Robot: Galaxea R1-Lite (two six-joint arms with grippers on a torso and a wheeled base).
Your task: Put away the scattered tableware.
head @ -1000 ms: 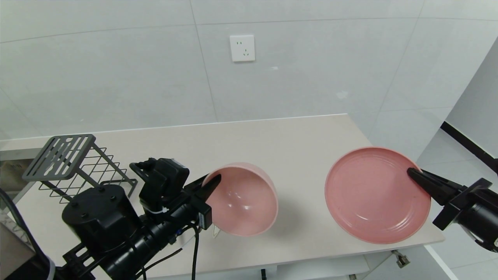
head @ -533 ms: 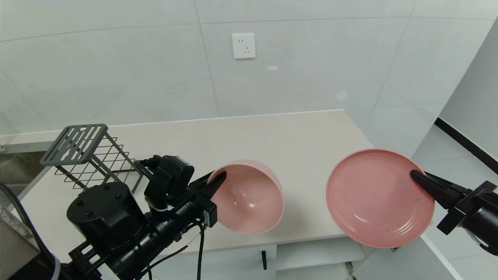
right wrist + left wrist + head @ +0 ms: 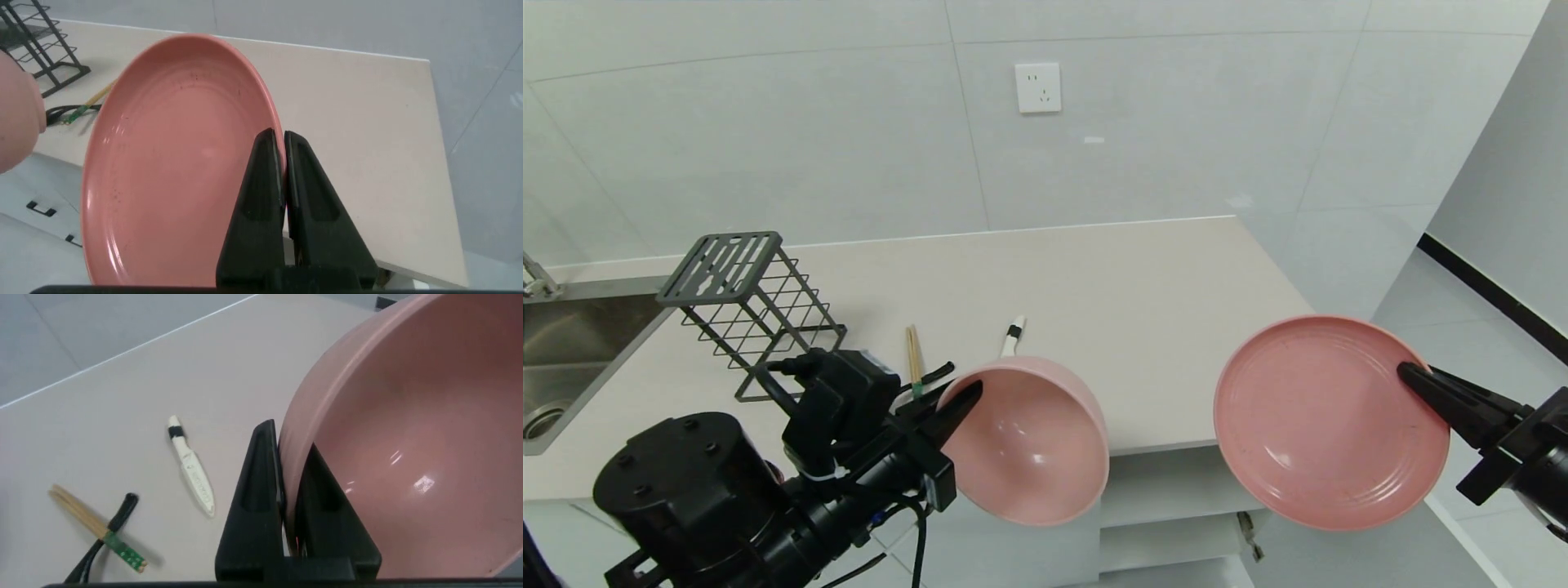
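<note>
Chopsticks (image 3: 913, 353), a white-handled utensil (image 3: 1012, 335) and a black-handled piece (image 3: 937, 373) lie on the counter (image 3: 1143, 278) just beyond the left hand (image 3: 970, 390). A wire rack (image 3: 747, 302) stands farther off, beside a sink (image 3: 572, 343). The left hand pinches the rim of a pink bowl (image 3: 1033, 449), held tilted at the counter's front edge; its wrist view shows one finger on each side of the wall. The right hand (image 3: 1406, 374), well apart, is clamped on the rim of a pink plate (image 3: 1323, 425), tilted off the counter's corner.
</note>
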